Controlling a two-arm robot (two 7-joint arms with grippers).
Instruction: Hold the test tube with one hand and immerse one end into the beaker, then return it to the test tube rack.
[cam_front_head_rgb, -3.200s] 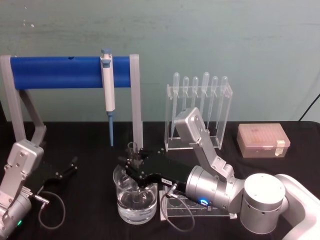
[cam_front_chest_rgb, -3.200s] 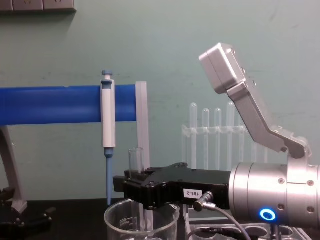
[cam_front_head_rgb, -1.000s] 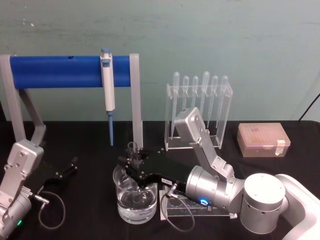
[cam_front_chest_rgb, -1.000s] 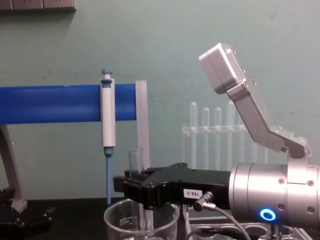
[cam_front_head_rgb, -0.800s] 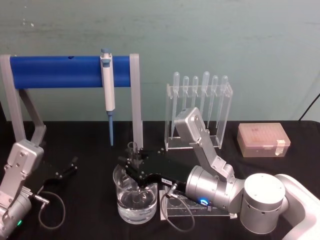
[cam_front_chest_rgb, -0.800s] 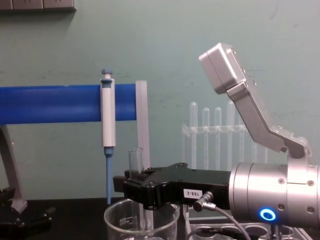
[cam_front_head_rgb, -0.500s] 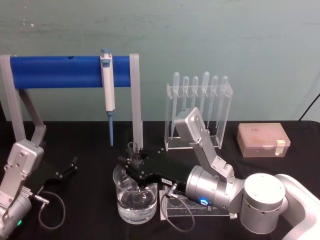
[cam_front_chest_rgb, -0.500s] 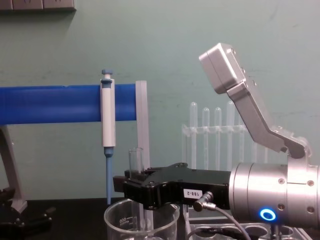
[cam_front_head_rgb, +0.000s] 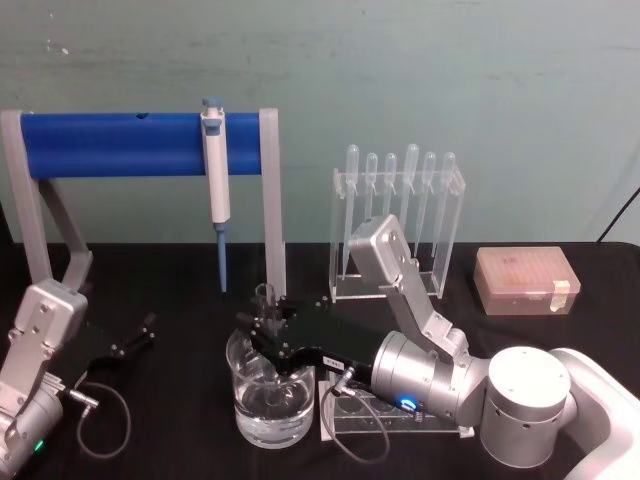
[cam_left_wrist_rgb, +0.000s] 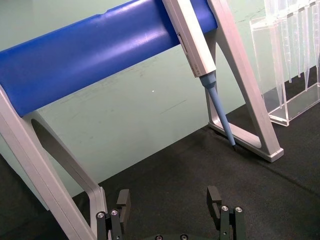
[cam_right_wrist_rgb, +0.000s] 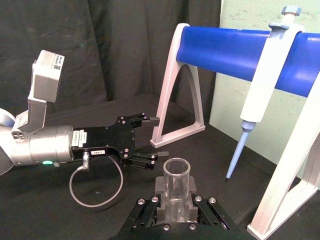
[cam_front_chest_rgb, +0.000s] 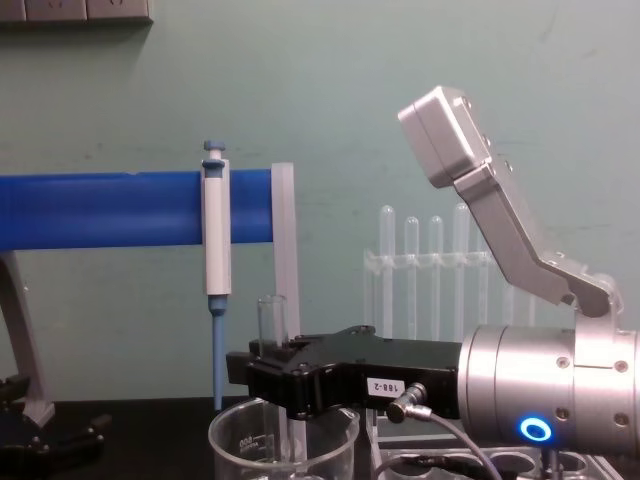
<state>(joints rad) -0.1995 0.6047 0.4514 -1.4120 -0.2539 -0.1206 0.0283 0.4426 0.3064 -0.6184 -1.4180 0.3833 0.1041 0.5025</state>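
Standing upright in the right gripper (cam_front_head_rgb: 268, 335), the test tube (cam_front_head_rgb: 264, 297) has its long axis vertical. Its open rim is up and its round end is down inside the beaker (cam_front_head_rgb: 250, 425), below the glass lip. Whether that end meets the water I cannot tell. The black fingers are closed tight on the tube's upper part. Taking twelve as straight away from the robot, the test tube rack (cam_front_head_rgb: 335, 400) lies low on the table at about four o'clock from the gripper, just beside the beaker and under the right wrist. I judge the return calls for a lift clear of the lip, then a short carry that way. The left gripper (cam_front_head_rgb: 135, 337) rests at nine o'clock, well apart, fingers spread wide and empty. Farther back hang the pipettor (cam_front_head_rgb: 214, 170) at eleven and the pipettes (cam_front_head_rgb: 398, 165) at one.
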